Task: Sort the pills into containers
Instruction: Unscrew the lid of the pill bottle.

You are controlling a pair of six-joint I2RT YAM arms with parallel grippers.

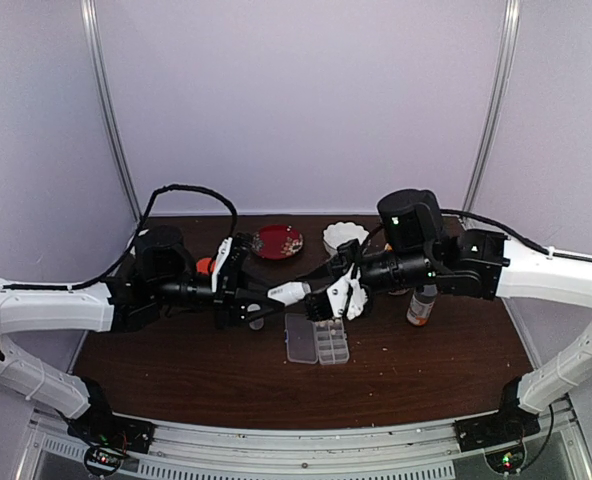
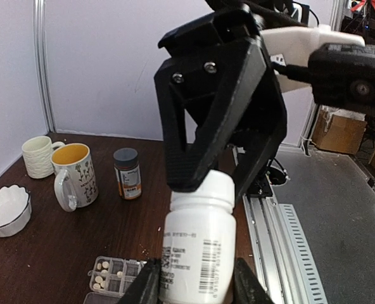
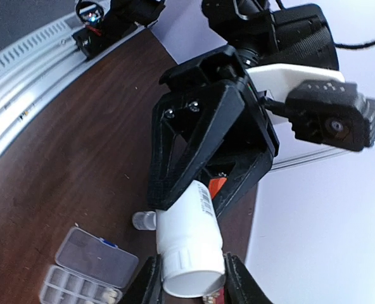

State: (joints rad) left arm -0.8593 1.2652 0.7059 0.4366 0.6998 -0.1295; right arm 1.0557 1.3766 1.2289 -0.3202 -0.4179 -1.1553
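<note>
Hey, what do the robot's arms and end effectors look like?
Left arm and right arm: white links, black joints, loose black cables. Left end effector and right end effector: black triangular frames, visible screws, a black camera on a white bracket.

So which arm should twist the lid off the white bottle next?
Right, probably. The right fingers clamp the cap, while the left fingers hold the white bottle by its body.

This looks like a robot lab cell. A dark worktop is boxed in by plain pale walls on metal poles, with two arms mounted at a slotted aluminium rail. A cardboard box stands beyond it.
</note>
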